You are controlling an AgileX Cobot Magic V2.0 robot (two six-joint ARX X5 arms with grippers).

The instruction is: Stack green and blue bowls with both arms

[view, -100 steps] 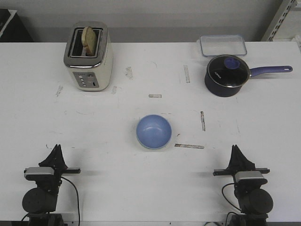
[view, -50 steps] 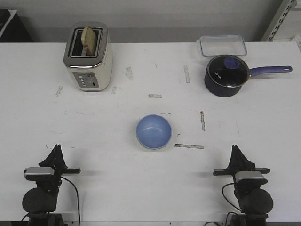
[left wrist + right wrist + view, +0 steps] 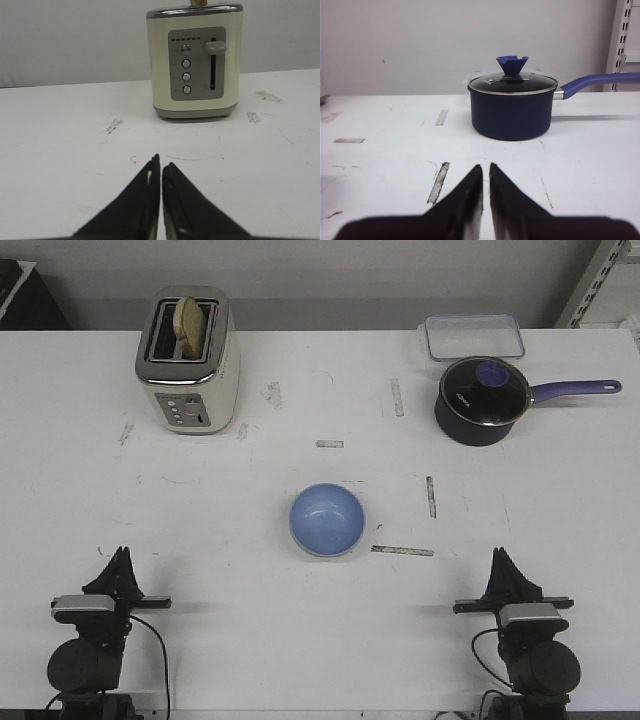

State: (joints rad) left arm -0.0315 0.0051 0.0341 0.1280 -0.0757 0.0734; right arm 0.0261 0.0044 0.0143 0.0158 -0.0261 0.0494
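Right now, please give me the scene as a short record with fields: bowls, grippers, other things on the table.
bowls: one blue bowl at table centre; a pale rim shows under its edge; no separate green bowl visible
left gripper: shut, empty, near table edge
right gripper: shut, empty, near table edge
toaster: far left, bread in slot
saucepan: far right, lid on
clear container: behind saucepan

Toaster, saucepan, clear container
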